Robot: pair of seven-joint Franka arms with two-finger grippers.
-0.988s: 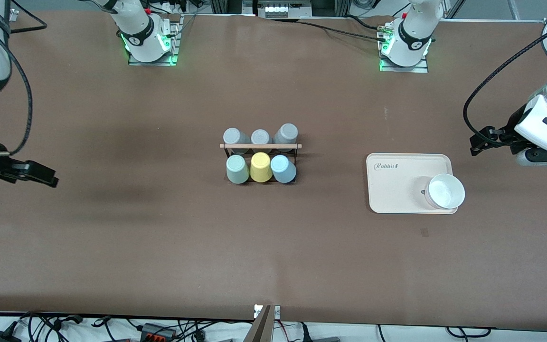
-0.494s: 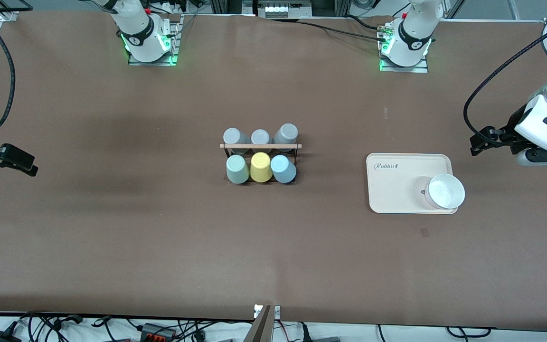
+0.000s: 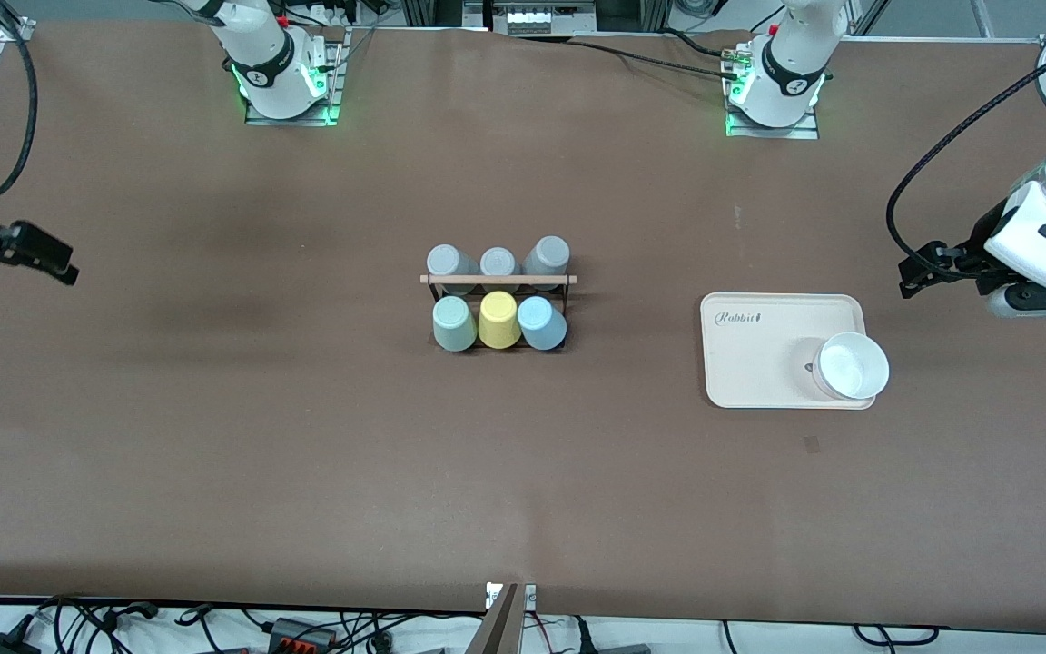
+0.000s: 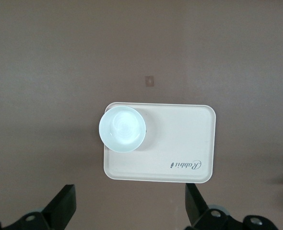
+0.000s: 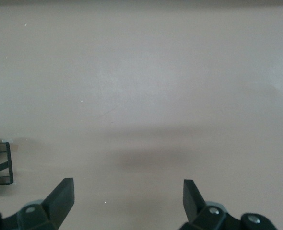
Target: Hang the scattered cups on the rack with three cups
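Cups [image 3: 498, 320] hung on rack [image 3: 498, 281]; both grippers open, empty.

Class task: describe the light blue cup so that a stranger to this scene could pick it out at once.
Find the black wire rack with a wooden rod in the table's middle. Three cups hang on its side nearer the camera. The light blue cup is the end one toward the beige tray, beside the yellow cup.

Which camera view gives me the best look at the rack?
The front view: the rack shows whole, its wooden rod across the top and cups on both sides. The right wrist view catches only a corner of its black frame. The left wrist view does not show it.
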